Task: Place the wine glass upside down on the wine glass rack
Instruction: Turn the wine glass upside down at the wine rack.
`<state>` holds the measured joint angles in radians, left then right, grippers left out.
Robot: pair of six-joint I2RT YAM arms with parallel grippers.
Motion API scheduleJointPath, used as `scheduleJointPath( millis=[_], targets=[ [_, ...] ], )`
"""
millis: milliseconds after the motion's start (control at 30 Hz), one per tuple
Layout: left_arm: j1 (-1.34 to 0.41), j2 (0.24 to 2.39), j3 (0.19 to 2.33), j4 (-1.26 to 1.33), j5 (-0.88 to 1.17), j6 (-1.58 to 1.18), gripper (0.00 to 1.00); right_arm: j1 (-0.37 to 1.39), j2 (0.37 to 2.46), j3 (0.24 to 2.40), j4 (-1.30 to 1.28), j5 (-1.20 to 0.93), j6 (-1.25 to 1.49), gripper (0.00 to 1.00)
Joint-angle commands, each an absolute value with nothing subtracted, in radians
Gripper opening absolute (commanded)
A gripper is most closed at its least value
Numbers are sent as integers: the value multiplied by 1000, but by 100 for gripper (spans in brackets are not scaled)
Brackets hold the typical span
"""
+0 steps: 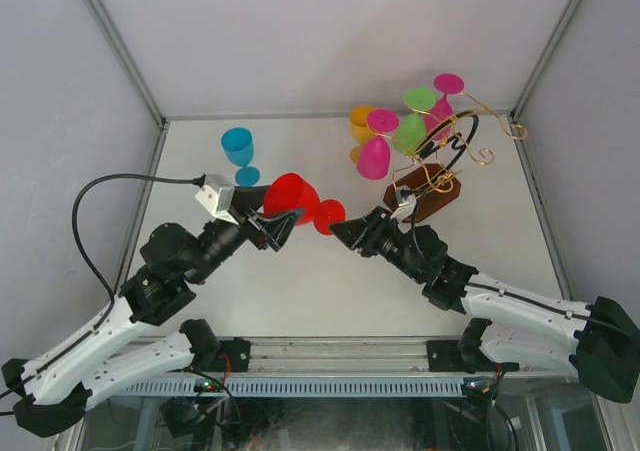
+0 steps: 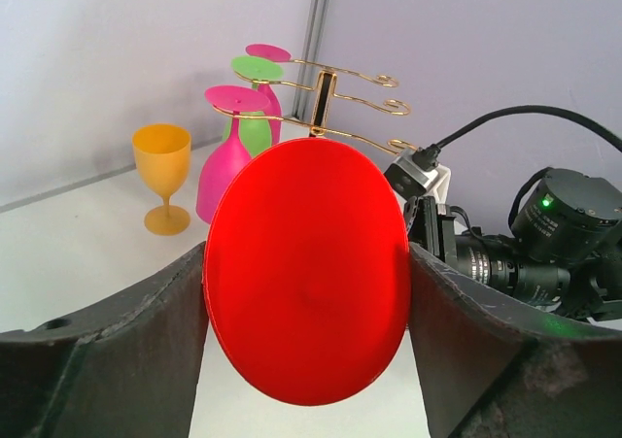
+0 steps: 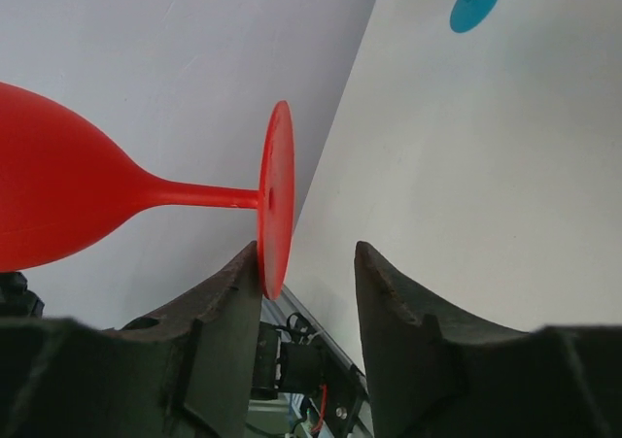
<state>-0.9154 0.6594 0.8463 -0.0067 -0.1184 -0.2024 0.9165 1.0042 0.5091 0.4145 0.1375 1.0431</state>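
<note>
hidden: red plastic wine glass [image 1: 292, 196] fills the left wrist view | left gripper [image 1: 285, 226] clamps its bowl, aloft, well apart from gold wire wine glass rack on dark wooden base [image 1: 436, 193] | right gripper [image 3: 309, 253] jaws apart at foot | hung: two pink plastic glasses [image 1: 373, 158], one green plastic glass [image 1: 408, 133] | standing: one blue plastic glass [image 1: 238, 146], one orange plastic glass [image 1: 361, 123], half-hidden

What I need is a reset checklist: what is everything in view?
Red plastic wine glass: one, red, held sideways.
Blue plastic wine glass: one, blue, upright, far left.
Gold wire wine glass rack: one, gold, brown base, far right.
Orange plastic wine glass: one, orange, upright beside the rack.
Pink plastic wine glasses: two, pink, hanging upside down on rack.
Green plastic wine glass: one, green, hanging upside down between them.
White table: one, white, beneath everything.
Left hand: one, black, shut on the red bowl.
Right hand: one, black, open at the red foot.
</note>
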Motion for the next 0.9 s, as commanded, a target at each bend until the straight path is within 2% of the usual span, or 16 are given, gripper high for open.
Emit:
scheduleJointPath(
  millis=[0, 200, 333, 367, 667, 867],
  targets=[
    [-923, 624, 822, 71, -107, -227, 76, 908, 1009, 534, 503, 121, 1022, 37],
    [-925, 603, 786, 95, -101, -253, 76, 899, 1005, 543, 518, 128, 998, 19],
    [-925, 603, 784, 97, -91, -265, 76, 899, 989, 560, 494, 137, 961, 2],
    [-925, 602, 782, 98, -92, -267, 76, 899, 986, 564, 484, 139, 952, 0],
    [-925, 575, 794, 71, -93, -287, 99, 900, 913, 580, 379, 194, 850, 0],
    [-925, 544, 842, -10, -102, -273, 100, 898, 848, 584, 251, 233, 784, 0]
  ],
)
